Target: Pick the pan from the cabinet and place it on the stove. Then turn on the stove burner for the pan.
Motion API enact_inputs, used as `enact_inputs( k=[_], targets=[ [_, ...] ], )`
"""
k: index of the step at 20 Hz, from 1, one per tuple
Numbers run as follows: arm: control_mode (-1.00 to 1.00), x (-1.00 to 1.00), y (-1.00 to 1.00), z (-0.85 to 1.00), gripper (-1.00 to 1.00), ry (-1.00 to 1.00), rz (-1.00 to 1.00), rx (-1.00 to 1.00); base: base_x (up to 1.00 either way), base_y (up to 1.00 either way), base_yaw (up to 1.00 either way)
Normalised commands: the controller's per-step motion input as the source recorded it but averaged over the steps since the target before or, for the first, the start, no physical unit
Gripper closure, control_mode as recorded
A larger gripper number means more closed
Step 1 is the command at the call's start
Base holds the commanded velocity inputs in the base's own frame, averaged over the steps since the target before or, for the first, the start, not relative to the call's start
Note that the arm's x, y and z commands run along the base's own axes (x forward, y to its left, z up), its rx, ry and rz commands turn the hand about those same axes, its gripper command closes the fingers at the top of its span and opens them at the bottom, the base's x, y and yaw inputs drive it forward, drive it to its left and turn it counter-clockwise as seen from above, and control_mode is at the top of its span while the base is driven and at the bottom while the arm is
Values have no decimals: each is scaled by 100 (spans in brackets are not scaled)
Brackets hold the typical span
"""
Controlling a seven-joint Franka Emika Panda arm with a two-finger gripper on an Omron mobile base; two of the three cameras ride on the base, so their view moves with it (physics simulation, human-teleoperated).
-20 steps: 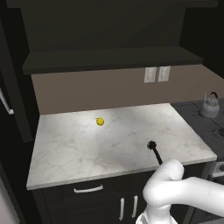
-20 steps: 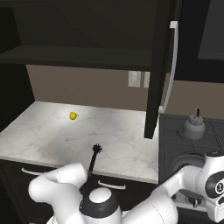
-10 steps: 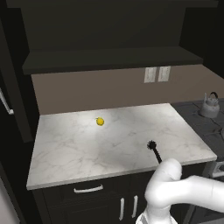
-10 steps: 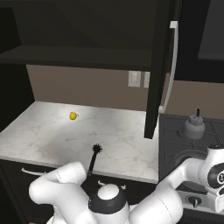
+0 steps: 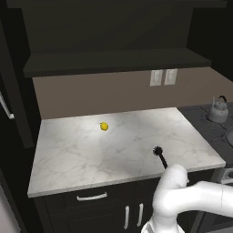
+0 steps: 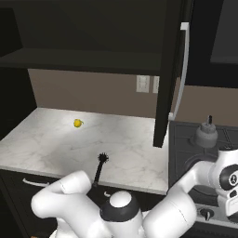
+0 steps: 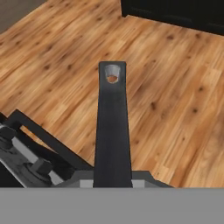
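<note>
In the left base view the stove [image 5: 210, 129] lies right of the marble counter [image 5: 82, 154], with the kettle [image 5: 218, 109] on its far part. In the right base view the cabinet [image 6: 168, 74] door hangs open beside the stove, and the arm [image 6: 197, 174] bends right and low over the cooktop's front, probably to set down its load there. In the hand view the gripper [image 7: 112, 177] is clenched on the handle of the pan [image 7: 112, 127]. The handle juts straight ahead from the jaws over wooden floor [image 7: 175, 87], while the pan's bowl is hidden.
</note>
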Motion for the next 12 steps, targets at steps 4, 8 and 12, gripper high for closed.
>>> enact_inputs(
  k=[4,8,12],
  targets=[
    [-100,21,-2,-3,100,0,0,0,0,0,0],
    [-100,16,-9,-16,100,0,0,0,0,0,0],
    [-100,21,-15,-23,100,0,0,0,0,0,0]
  ],
)
